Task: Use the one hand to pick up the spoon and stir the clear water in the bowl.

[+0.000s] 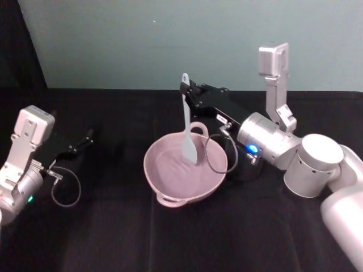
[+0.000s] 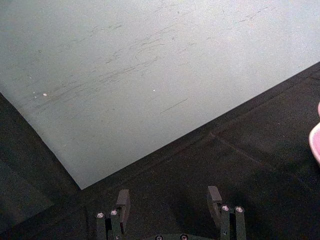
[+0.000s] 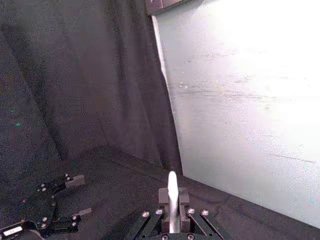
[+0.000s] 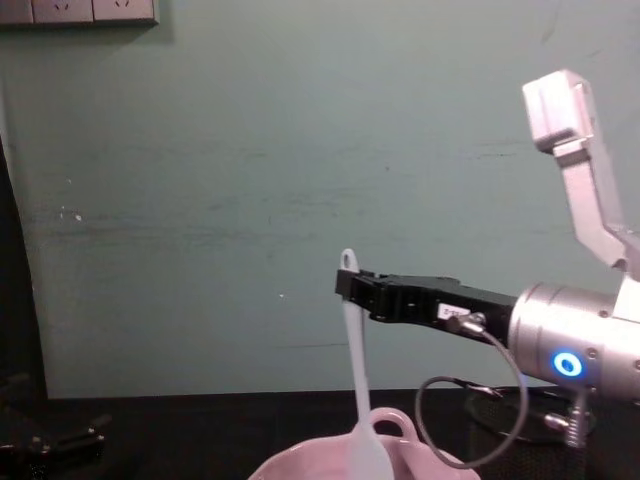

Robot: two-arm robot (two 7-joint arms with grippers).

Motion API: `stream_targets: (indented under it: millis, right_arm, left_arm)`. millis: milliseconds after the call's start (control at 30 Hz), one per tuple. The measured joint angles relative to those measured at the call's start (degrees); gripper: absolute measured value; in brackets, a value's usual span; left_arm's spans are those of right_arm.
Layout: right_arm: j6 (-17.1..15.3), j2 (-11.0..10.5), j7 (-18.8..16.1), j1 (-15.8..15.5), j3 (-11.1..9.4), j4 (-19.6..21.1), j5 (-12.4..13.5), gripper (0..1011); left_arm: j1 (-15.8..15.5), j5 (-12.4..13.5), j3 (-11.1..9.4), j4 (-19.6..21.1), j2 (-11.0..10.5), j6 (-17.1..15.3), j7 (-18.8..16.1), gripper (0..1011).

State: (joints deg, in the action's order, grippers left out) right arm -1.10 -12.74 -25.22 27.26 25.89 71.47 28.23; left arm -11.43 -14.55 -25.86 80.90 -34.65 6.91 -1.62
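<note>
My right gripper (image 1: 186,90) is shut on the upper handle of the white spoon (image 1: 187,127), which hangs upright over the far side of the pink bowl (image 1: 148,170). The spoon's flat blade reaches down inside the bowl. The water is too clear for me to make out. From the chest, the right gripper (image 4: 350,285) holds the spoon (image 4: 356,370) just below its holed end, above the bowl's rim (image 4: 290,462). In the right wrist view the fingers (image 3: 162,197) clamp the handle (image 3: 172,192). My left gripper (image 1: 88,136) rests open at the far left of the table.
A black wire-mesh cup (image 1: 245,165) stands just right of the bowl, under my right wrist. A cable loop hangs from that wrist over the bowl's right rim. Black cloth covers the table (image 1: 113,238); a pale green wall stands behind.
</note>
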Motion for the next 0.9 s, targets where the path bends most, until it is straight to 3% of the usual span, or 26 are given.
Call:
stream_targets:
  millis: [500, 900]
  right_arm:
    - [-0.56, -1.73, 0.78, -2.70, -1.27, 6.81, 0.75, 114]
    - [-1.74, -5.98, 2.16, -2.40, -3.76, 19.09, 0.93, 114]
  left_arm:
    - [0.00, 0.00, 0.00, 0.00, 0.00, 0.00, 0.00, 1011]
    - [0.00, 0.00, 0.00, 0.00, 0.00, 0.00, 0.00, 1011]
